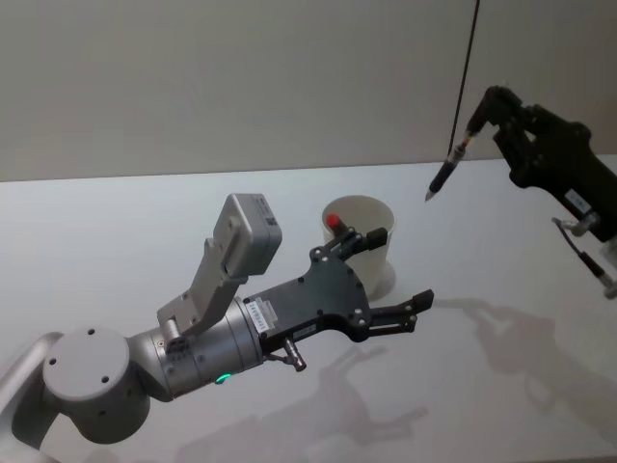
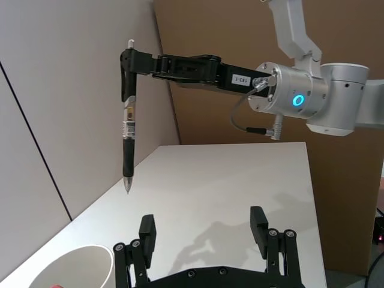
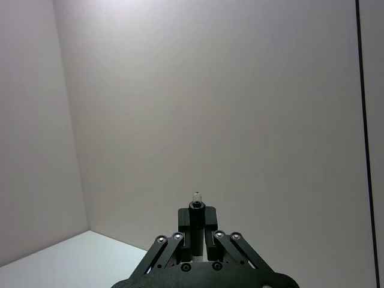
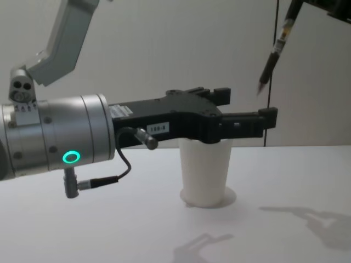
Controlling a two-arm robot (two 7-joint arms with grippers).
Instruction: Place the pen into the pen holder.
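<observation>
The pen holder (image 1: 359, 243) is a white paper cup standing upright on the table, also in the chest view (image 4: 205, 170) and left wrist view (image 2: 78, 267). My right gripper (image 1: 488, 102) hangs high at the right, shut on the top end of a black pen (image 1: 447, 170). The pen (image 2: 128, 135) points tip down, in the air, above and to the right of the cup. Its cap end pokes out between the fingers of the right gripper (image 3: 196, 215). My left gripper (image 1: 403, 268) is open beside the cup at rim height, holding nothing; it is also in the chest view (image 4: 247, 105).
The white table (image 1: 501, 386) stretches to the right and front of the cup. Something small and red (image 1: 334, 221) lies inside the cup. A grey wall with a thin dark vertical line (image 1: 469, 58) stands close behind the table.
</observation>
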